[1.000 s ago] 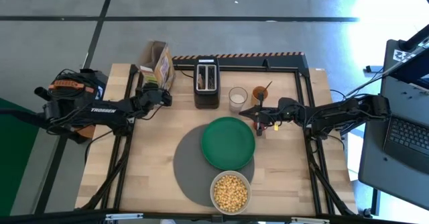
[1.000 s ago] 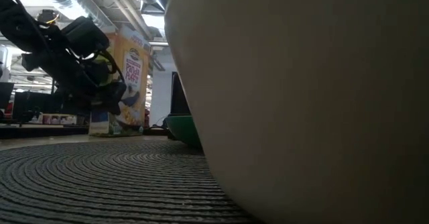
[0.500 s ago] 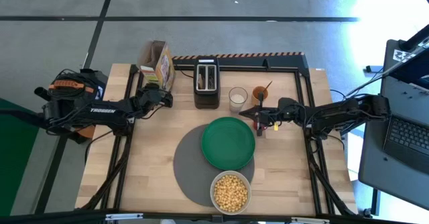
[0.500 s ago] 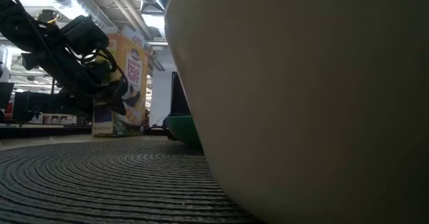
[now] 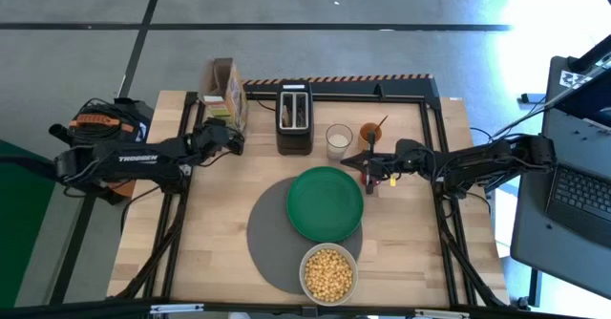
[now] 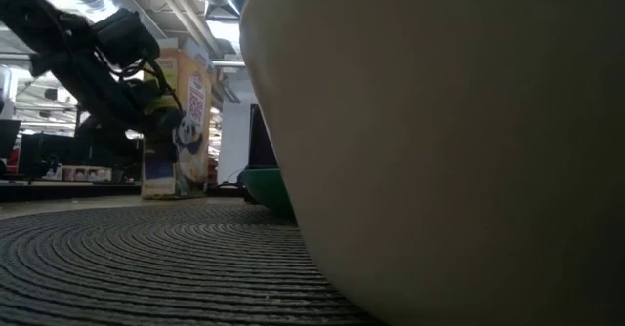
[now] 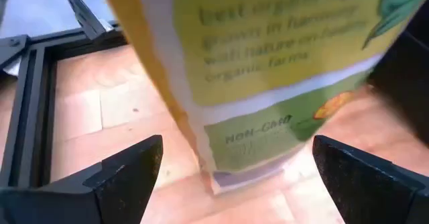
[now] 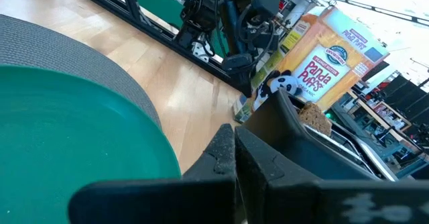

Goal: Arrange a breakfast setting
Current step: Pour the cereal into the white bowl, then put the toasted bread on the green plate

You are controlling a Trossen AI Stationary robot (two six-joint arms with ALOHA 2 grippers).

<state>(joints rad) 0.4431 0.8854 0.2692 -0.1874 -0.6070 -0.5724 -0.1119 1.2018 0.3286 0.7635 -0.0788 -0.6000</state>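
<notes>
Green plate (image 5: 326, 203) overlaps grey mat (image 5: 270, 238); bowl (image 5: 328, 272) beside.

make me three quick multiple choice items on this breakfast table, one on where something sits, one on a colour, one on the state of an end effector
1. Where is the bowl of cereal?
A. on the grey mat's near edge
B. on the toaster
C. off the table

2. What colour is the plate?
A. red
B. green
C. white

3. The left end effector is:
A. shut on the plate
B. shut on a spoon
C. open at the cereal box

Answers: 1 A, the high view shows the bowl on the mat below the plate. 2 B, it is green in the high view. 3 C, the left wrist view shows its fingers spread, with the box between.
</notes>
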